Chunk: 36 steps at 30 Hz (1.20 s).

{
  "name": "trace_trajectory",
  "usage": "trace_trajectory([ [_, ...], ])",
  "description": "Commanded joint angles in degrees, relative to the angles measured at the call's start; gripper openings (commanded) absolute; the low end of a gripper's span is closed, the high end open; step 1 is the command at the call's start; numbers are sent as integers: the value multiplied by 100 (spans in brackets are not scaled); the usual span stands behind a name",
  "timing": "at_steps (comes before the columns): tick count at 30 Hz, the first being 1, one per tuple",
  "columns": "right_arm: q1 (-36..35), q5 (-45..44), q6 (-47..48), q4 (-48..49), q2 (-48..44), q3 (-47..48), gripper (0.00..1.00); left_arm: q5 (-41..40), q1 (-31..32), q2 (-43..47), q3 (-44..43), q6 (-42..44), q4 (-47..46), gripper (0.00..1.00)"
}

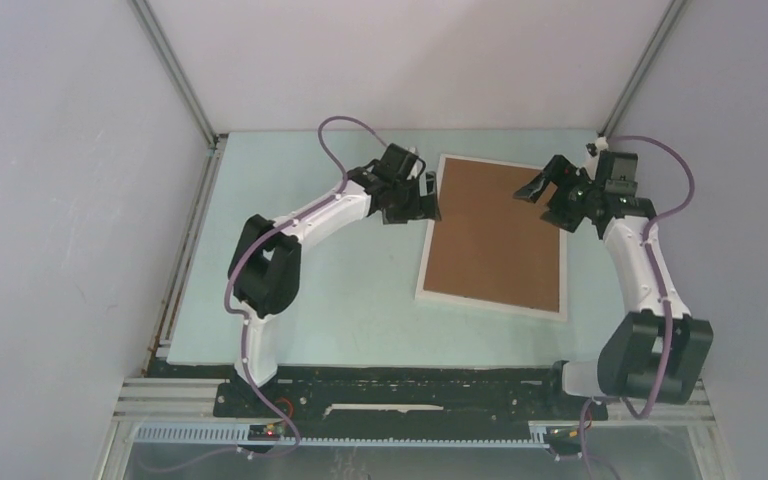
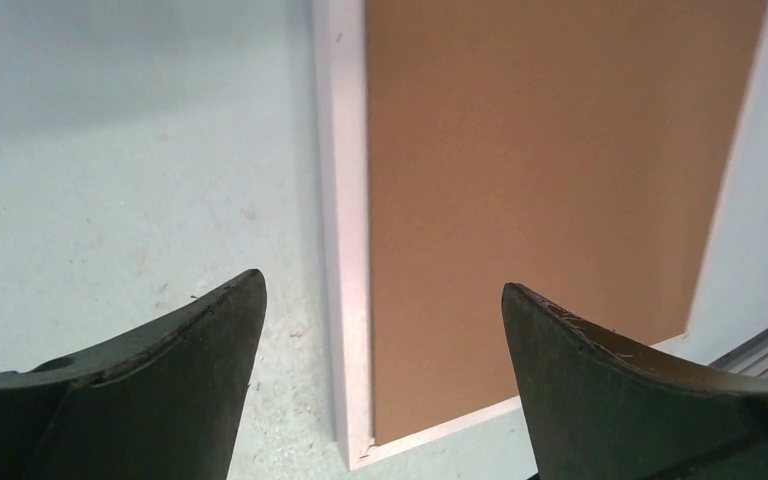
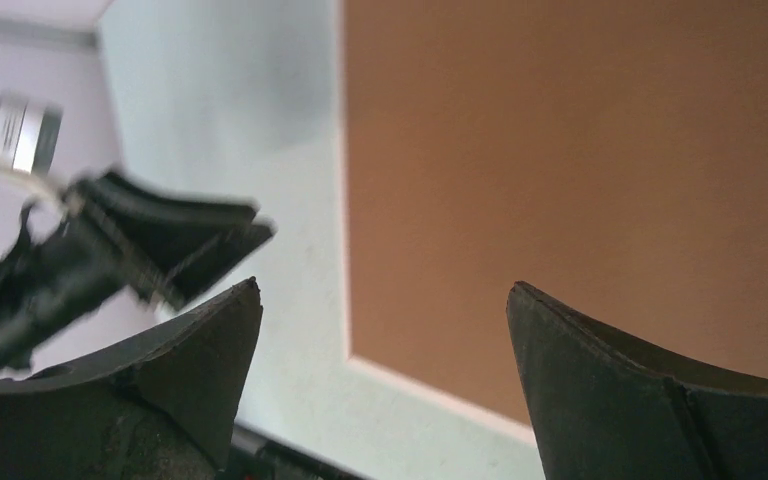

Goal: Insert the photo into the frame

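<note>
Both pairs of jaws are spread wide with nothing between them. The left gripper (image 2: 380,288) hovers over the left edge of the frame (image 1: 428,265), toward its far end. The right gripper (image 3: 385,288) hangs above the far right part of the brown backing board (image 1: 495,235). The frame lies flat on the table (image 1: 340,300) between the two arms, its thin white rim showing round the board that fills it. The tabletop is pale blue-green and lightly speckled. Plain white walls (image 1: 60,200) close in three sides, with aluminium posts (image 1: 175,70) at the far corners.
</note>
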State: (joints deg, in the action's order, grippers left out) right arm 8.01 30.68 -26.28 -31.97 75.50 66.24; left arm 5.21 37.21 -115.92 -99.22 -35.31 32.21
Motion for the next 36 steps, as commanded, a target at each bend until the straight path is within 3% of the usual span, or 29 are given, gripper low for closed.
trace_trajectory([
  [1,415,-1328,85,636,496,5,100,322,-21,153,538,35,-506,95],
  [9,1674,-752,217,708,1992,140,100,778,-31,117,1441,-462,-1658,96],
  [17,1770,-262,231,841,2848,152,100,1293,-32,-102,1770,-943,-2373,96],
  [27,678,824,-215,1533,2546,-581,100,1816,-92,675,3372,-1580,-3489,96],
  [32,-283,704,-263,1640,2159,-975,100,1564,-117,1946,5002,-1678,-3848,97],
  [36,-713,741,-313,1863,2024,-1372,100,1214,-392,2900,5715,-1506,-3457,99],
])
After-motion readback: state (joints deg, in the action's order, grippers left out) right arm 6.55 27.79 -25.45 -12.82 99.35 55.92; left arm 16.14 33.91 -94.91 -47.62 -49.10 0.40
